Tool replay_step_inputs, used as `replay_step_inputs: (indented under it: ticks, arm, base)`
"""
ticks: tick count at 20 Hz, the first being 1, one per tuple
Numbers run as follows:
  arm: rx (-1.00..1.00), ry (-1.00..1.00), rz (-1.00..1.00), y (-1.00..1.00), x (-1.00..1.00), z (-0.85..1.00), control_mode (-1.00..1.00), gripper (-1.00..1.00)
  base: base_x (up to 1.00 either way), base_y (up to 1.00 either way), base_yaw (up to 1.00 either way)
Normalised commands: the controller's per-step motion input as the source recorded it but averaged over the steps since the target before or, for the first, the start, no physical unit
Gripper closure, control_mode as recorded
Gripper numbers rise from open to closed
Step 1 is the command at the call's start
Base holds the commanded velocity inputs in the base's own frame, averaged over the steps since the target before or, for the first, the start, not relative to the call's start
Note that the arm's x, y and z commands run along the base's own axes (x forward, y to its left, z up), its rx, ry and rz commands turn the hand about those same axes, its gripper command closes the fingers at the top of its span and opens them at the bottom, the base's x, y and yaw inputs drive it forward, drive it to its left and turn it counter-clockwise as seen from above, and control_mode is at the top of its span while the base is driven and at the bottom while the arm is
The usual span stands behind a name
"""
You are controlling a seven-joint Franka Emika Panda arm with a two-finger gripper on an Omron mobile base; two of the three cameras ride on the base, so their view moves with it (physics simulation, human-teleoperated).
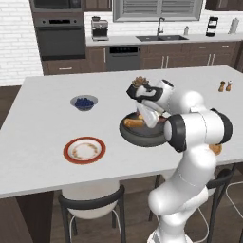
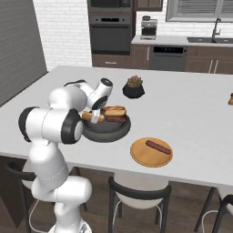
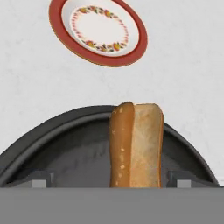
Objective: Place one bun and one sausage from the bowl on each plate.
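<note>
Bowl [image 2: 107,129], wide, shallow and dark grey-black, sits near the middle of the long white counter [image 1: 42,137], and the white arm reaches down into it from the near side. In the hand view a golden-brown split bun [image 3: 136,144] lies lengthwise in the bowl [image 3: 65,144], running straight between the two small dark finger tips of the two-finger gripper [image 3: 111,179]; the tips stand spread on either side of the bun, apart from it, gripping nothing. From the right base view, a second bun [image 2: 114,110] and a dark brown sausage [image 2: 116,119] rest side by side at the far side of the bowl, and the end of the bun under the hand [image 2: 87,116] pokes out beside the wrist. The left base view shows that same bun [image 1: 133,123] at the bowl's left edge, below the gripper [image 1: 148,121].

The white plate with a red rim and brownish ring pattern [image 1: 84,150] lies bare on the counter to the bowl's left, well apart from it; in the hand view it [image 3: 98,31] sits beyond the bowl's rim. The plain orange-tan round plate [image 2: 151,152] lies just right of the bowl near the counter's front edge, with one dark brown sausage [image 2: 158,147] across it.

Farther out, a small grey bowl of blue berries [image 1: 84,102] stands behind the red-rimmed plate, and a small black pot with a plant [image 2: 134,88] stands behind the big bowl.
</note>
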Motion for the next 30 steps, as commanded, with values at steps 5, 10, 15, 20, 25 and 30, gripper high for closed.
replay_step_inputs:
  ticks: [5,10,15,20,25,30]
  arm:
    - [0.0,-0.03,0.0,0.14,0.35,-0.28,-1.0,-1.0]
    - [0.0,0.0,0.0,0.21,0.19,-0.36,-1.0,-1.0]
    - [0.0,-0.01,0.0,0.12,0.04,-0.26,-1.0,1.0]
    - [0.0,-0.05,0.0,0.03,0.0,-0.04,-1.0,1.0]
    - [-0.03,0.0,-0.01,-0.24,-0.51,0.48,-1.0,1.0]
    - [0.0,-0.1,-0.13,-0.96,-1.0,0.44,-1.0,1.0]
  base:
    - [0.0,0.0,0.0]
    - [0.0,0.0,0.0]
    - [0.0,0.0,0.0]
    - [0.0,0.0,0.0]
    - [0.0,0.0,0.0]
    - [0.0,0.0,0.0]
